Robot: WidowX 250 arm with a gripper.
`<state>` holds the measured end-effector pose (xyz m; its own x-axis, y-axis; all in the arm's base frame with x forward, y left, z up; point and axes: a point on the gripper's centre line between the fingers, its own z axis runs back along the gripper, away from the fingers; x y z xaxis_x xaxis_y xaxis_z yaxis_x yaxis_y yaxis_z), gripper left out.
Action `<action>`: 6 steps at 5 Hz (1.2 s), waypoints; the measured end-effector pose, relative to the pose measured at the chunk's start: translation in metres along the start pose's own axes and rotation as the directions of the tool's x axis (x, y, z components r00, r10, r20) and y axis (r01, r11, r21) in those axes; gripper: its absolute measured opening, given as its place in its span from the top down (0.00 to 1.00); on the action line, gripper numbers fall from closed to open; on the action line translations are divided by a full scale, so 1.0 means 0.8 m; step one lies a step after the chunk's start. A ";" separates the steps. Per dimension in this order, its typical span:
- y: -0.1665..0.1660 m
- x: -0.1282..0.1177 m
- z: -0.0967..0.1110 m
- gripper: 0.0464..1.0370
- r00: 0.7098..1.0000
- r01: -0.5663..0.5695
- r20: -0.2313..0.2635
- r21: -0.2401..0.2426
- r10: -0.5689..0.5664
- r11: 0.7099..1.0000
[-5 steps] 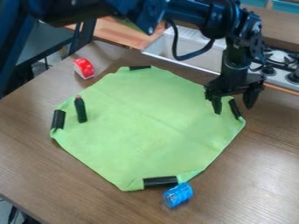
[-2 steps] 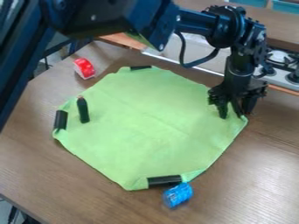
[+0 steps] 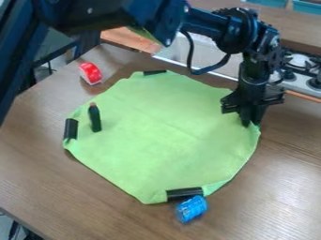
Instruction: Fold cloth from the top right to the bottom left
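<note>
The black two-finger gripper (image 3: 251,120) is at the right corner of the light green fabric cloth (image 3: 147,133), and its jaws are closed together, pinching this corner. The cloth lies spread on the brown wooden table (image 3: 37,164), with a small dark bottle (image 3: 95,118) on its left part.

Room over cloth (image 3: 160,140) middle; dark bottle (image 3: 95,118) obstructs left, blue can (image 3: 190,209) bottom edge.
</note>
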<state>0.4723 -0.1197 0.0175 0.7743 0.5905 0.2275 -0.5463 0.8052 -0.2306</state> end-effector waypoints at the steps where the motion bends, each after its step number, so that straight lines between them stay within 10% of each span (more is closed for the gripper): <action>1: 0.002 -0.006 0.016 0.97 0.999 -0.010 -0.032 -0.043 0.009 0.999; 3: 0.021 0.017 0.084 1.00 0.996 -0.088 -0.035 -0.189 0.083 0.978; 6: 0.123 0.029 0.129 1.00 0.994 -0.102 -0.068 -0.185 0.091 0.978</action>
<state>0.4034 -0.0211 0.0974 0.7416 0.6560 0.1405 -0.5540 0.7169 -0.4232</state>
